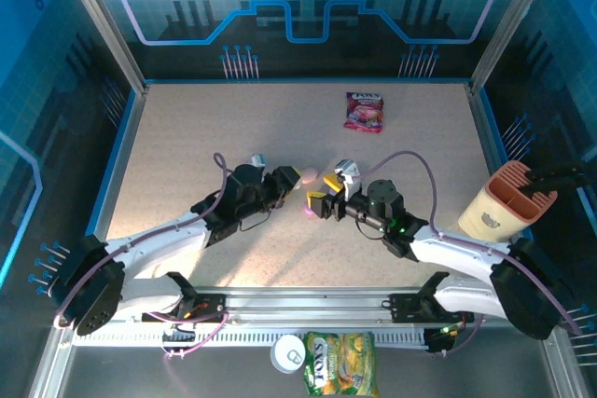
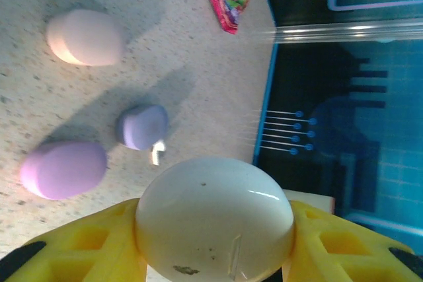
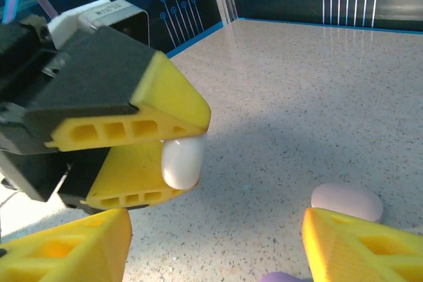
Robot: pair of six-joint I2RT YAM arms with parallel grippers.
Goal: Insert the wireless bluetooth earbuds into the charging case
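Left gripper (image 3: 184,153) is clamped partway closed on a white charging case (image 2: 215,209); right gripper (image 3: 218,229) gapes empty. What looks like a purple earbud (image 2: 142,127) lies just beside the purple case (image 2: 63,170). Likely featherlight, glossy, slippery: pinch its rounded body squarely.

A glossy white case (image 2: 215,219), pebble-shaped and closed, was held clamped between the yellow fingers (image 2: 99,242) of the left gripper (image 3: 192,150), clear of the table (image 2: 198,51). A pale pink case (image 2: 86,36) and a purple case (image 2: 63,168) were seen lying closed on the speckled surface, apart from one another. Between them a smaller lavender piece (image 2: 142,127) was laid, with a tiny white bit (image 2: 157,152) just beside it; whether these were earbuds could not be told.
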